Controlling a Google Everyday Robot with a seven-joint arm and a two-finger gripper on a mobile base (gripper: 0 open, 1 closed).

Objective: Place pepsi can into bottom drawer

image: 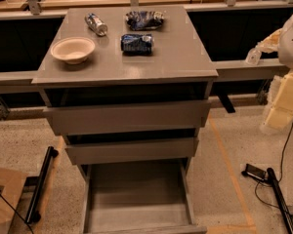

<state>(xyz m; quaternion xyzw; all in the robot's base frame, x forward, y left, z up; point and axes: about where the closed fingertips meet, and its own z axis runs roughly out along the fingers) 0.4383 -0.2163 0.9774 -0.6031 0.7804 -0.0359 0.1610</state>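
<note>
Your pepsi can [136, 43] lies on its side near the middle of the grey cabinet top [185, 62], its ends pointing to 9 and 3 o'clock. From the can, the wrinkled blue and white snack bag [144, 20] sits at 12 o'clock, close but apart from it. The slimmer silver can [96, 24] lies tipped over at about 10 o'clock. The pale bowl [72, 49] stands upright at 9 o'clock, near the top's left edge.

Look to 6 o'clock and you find the bottom drawer [136, 213] pulled well out toward the camera, its flat grey floor and side walls in plain sight. The two shallower drawers [129, 117] above it stand out only a little.

Your gripper [282, 104] hangs off the cabinet's right side, at roughly 4 o'clock from the pepsi can and well apart from it, showing as cream-coloured blocks at the frame's edge. It is wide open, and nothing is seen in its hold.
</note>
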